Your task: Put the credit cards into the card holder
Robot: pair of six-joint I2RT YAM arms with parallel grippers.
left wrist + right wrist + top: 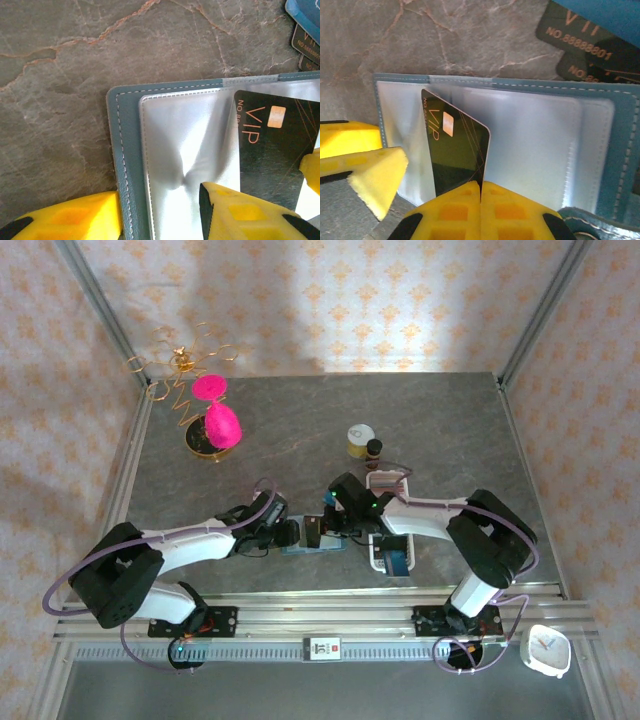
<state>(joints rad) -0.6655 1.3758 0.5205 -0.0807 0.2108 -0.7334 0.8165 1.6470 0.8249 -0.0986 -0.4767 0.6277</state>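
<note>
Closest to the left wrist lens, the left gripper [160, 200] showed two yellow fingers [65, 220] standing apart along the bottom edge. One rested on the marbled table [75, 75] outside the card holder [125, 150]. The other pressed on the holder's clear sleeve, which creased beside it. Nothing was pinched between them.

From above, the left arm [180, 555] ran from its elbow at the lower left towards the centre, with its forearm low. The right arm [480, 540] bent at the lower right and reached leftward to meet it. The open teal holder lay flat between the two grippers, mostly covered by them.

In the right wrist view, the right gripper [481, 192] had its fingers together, clamped on a black credit card [455, 150] marked VIP. The card stood tilted, with its top corner over the sleeve at the left of the frame. Its lower edge was hidden by the fingers.

At the upper right, more credit cards [570, 35] lay on the table beyond the holder, cut off by the frame, their numbers only partly readable.
</note>
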